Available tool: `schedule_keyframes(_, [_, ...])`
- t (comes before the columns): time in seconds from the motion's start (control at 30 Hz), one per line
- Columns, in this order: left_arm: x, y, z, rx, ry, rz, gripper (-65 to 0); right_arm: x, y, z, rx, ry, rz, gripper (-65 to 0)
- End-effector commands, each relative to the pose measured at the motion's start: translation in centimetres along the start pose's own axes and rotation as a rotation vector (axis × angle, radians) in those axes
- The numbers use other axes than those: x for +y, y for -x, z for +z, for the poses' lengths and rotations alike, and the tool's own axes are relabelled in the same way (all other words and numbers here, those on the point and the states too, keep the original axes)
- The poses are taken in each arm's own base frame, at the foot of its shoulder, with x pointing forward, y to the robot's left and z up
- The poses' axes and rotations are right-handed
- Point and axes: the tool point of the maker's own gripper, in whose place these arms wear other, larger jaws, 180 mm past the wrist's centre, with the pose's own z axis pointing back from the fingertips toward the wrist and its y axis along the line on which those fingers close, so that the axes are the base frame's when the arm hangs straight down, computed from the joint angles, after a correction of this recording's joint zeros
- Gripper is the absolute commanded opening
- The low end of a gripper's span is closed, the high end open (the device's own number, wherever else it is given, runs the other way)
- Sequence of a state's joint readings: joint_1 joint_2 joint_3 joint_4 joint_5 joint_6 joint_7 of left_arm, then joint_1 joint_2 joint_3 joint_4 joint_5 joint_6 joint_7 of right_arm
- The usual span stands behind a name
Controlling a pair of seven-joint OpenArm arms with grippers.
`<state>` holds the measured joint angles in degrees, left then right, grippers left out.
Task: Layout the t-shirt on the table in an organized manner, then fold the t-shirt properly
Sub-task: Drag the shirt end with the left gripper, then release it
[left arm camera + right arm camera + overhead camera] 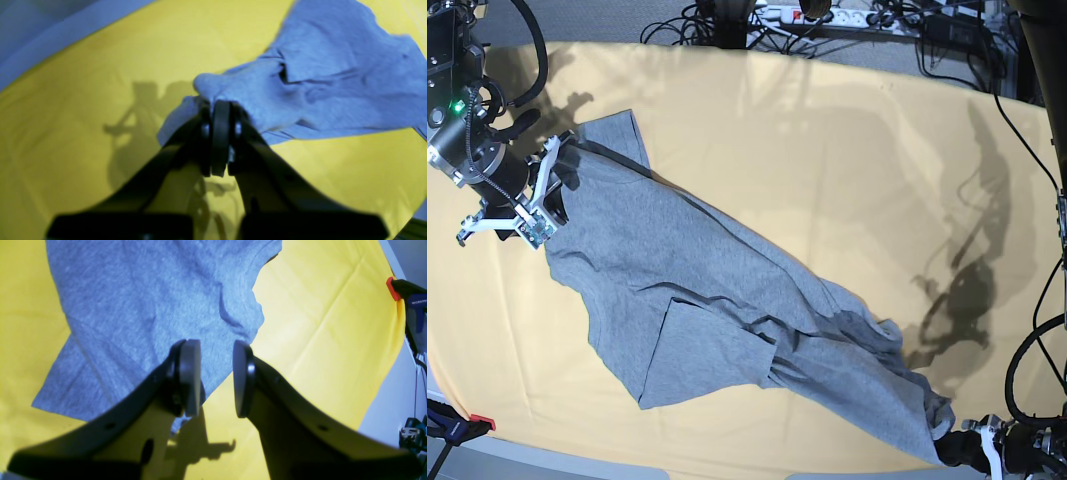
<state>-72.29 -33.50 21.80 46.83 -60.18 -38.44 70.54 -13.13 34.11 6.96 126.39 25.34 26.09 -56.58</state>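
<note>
Your left gripper (218, 110) is pinching a bunched fold of the t-shirt (727, 310) between jaws that are pressed tightly together; in the left wrist view the grey fabric is rising in a hump right over the pads and spreading away across the table (827, 150). In the base view this gripper (972, 450) is sitting at the table's near edge, holding the shirt's trailing corner there.

Your right gripper (217, 376) is standing with its jaws parted and nothing between them. In the right wrist view one pad (191, 373) is hovering over the shirt's edge while the other is hanging over bare yellow cloth just beside it. In the base view this gripper (542, 195) is poised at the shirt's other end, near the sleeve.

The t-shirt is lying stretched diagonally across the table between your two grippers, wrinkled, with a sleeve folded over its middle. A clamp (408, 295) with an orange tip is gripping the table's edge, and cables (827, 20) are running along the table's far side.
</note>
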Motion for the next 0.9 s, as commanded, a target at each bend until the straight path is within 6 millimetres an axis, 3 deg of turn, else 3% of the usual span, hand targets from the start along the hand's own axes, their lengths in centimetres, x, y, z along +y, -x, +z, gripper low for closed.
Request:
schedule_keyframes(0.0, [0.1,-2.9,1.7,-0.076,-0.016,-0.055,-65.0,-0.9,-0.9,0.4,-0.032,0.028,0.017,-47.1])
schedule_keyframes(0.1, [1.7,-3.5,1.8,-0.103,-0.105,-0.094,-65.0,-0.9,-0.9,0.4,-0.032,0.028,0.017,-47.1])
schedule_keyframes(0.23, [3.9,-5.7,2.2,-0.233,-0.241,-0.058,-65.0,-0.9,-0.9,0.4,-0.031,0.028,0.017,-47.1])
schedule_keyframes(0.47, [5.7,-4.2,-1.8,-0.279,-0.431,-0.116,-63.9,-0.9,-0.6,0.4,-0.012,0.027,0.017,-47.1])
schedule_keyframes(0.63, [6.4,-3.8,-3.1,-0.326,-0.527,-0.06,-15.2,-0.9,-0.5,0.4,-0.01,0.026,0.017,-47.1])
schedule_keyframes(0.87, [8.4,-4.6,-1.4,-0.349,-0.671,-0.006,-15.6,-0.9,-0.5,0.4,-0.008,0.026,0.017,-47.1])
